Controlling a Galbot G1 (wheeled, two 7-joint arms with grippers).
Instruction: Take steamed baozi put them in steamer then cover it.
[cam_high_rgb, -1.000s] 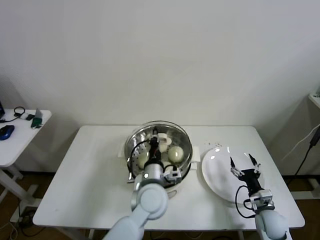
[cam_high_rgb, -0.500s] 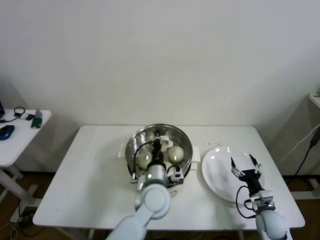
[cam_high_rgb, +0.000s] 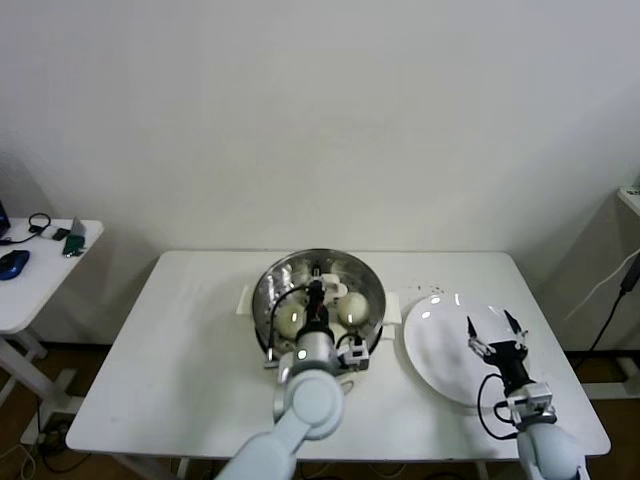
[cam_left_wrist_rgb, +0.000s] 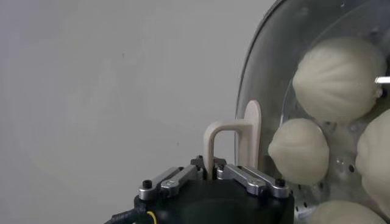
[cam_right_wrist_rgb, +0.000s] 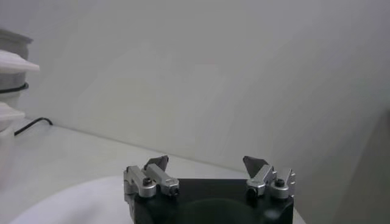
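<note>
Left pincer (cam_high_rgb: 316, 291) sits over the middle of the steamer (cam_high_rgb: 270, 285), clamped on the cream handle of the cover (cam_left_wrist_rgb: 259, 85). In the left wrist view the handle's bar rises from between the closed fingers (cam_left_wrist_rgb: 244, 176), and the glass disc stands on edge before the camera, the buns seen through it.

Steamer stands at mid-bench (cam_high_rgb: 180, 340), just beside the white plate (cam_high_rgb: 440, 345) on its right.

Steamed baozi (cam_high_rgb: 352, 308) are inside the steamer: two show plainly in the head view, one either side of the left arm; the wrist view shows four (one only at the frame's lower edge).

Change from a second ago: the glass rim then showed as an arc raised above the far edge of the pot; half a second ago and now that arc is gone and the pot rim reads as a single line. From overhead I cannot tell whether the cover rests on the rim or hangs just above it. The left arm has shifted slightly toward the robot's right and down.

Right pincer (cam_high_rgb: 496, 347) hangs over the plate, fingers (cam_right_wrist_rgb: 158, 163) well apart, nothing between them. It has drifted a little right and nearer the bench's front edge.
</note>
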